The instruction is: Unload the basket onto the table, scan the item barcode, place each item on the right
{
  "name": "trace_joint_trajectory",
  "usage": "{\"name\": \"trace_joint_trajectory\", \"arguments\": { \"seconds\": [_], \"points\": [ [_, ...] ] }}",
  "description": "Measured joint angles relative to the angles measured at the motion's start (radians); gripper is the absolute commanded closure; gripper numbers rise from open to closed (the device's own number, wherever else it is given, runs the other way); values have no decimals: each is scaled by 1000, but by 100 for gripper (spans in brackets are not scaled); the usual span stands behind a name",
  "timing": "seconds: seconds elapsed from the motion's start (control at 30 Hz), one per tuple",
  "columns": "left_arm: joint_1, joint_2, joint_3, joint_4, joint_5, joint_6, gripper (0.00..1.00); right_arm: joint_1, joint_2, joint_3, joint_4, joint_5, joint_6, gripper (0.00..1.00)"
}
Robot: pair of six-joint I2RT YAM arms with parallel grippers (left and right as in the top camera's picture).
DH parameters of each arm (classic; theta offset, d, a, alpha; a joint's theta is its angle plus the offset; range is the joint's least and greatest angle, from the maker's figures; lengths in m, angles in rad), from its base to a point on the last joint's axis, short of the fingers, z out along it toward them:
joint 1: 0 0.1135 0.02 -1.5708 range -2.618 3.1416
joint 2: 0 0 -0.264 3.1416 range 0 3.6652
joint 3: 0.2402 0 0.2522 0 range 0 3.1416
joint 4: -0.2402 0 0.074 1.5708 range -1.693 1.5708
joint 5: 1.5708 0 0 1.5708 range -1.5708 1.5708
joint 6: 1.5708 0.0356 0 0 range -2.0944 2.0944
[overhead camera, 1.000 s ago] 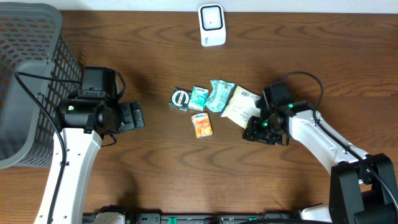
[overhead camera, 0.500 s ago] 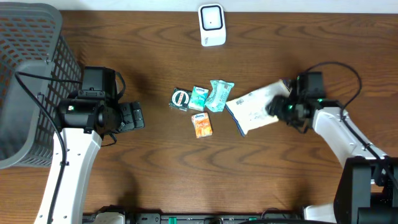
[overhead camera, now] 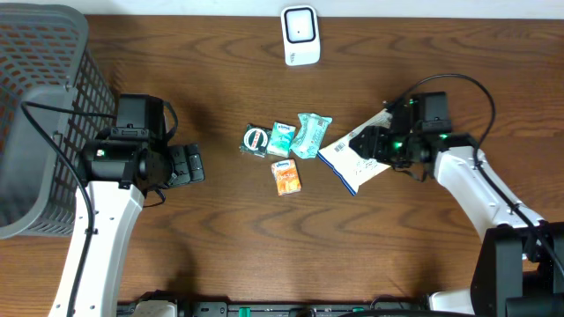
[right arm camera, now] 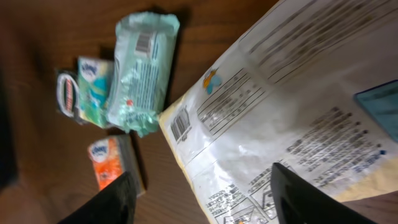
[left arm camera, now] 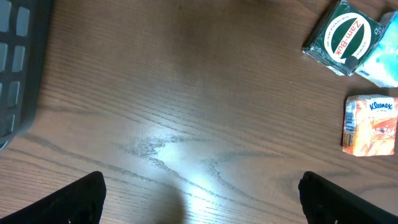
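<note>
Since the earlier frame, the pouch (overhead camera: 350, 164) has been swung back leftward and tilted, and the right claw (overhead camera: 374, 147) has been brought in over its upper right part.

In the right wrist view the claw's fingers (right arm camera: 115, 202) are seen set fairly wide, with the pouch spread across the gap. Whether it is still pinched or is being let go cannot be told. The pouch is found right of the small packs at the table's middle, one corner near the green pack (overhead camera: 310, 135). Its printed face is turned toward the wrist camera, and a barcode (right arm camera: 180, 124) is seen near its left edge.

The step in hand is judged to be the presenting of the barcode. The scanner (overhead camera: 300, 35) stands well apart at the far edge, so the pouch would next need to be carried there with the barcode turned to the scanner's window.

The left claw (left arm camera: 199, 196) is held wide and empty over bare wood.

The print is blurred in the wrist view. The pouch's right side is cut off, and a teal shape there cannot be identified.
</note>
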Motion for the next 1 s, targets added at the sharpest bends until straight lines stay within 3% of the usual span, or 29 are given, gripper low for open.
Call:
{"name": "trace_joint_trajectory", "arguments": {
  "seconds": [0.07,0.2,0.27,0.57,0.67,1.0],
  "points": [
    [0,0,0,0,0,0,2,25,0,0,-1,34,-4,26],
    [0,0,0,0,0,0,2,67,0,0,19,78,-15,44],
    [0,0,0,0,0,0,2,83,0,0,39,80,-20,45],
    [0,0,0,0,0,0,2,180,0,0,109,123,-36,40],
    [0,0,0,0,0,0,2,212,6,-1,119,167,-55,47],
    [0,0,0,0,0,0,2,234,81,-8,-46,284,-21,41]
  ]
}}
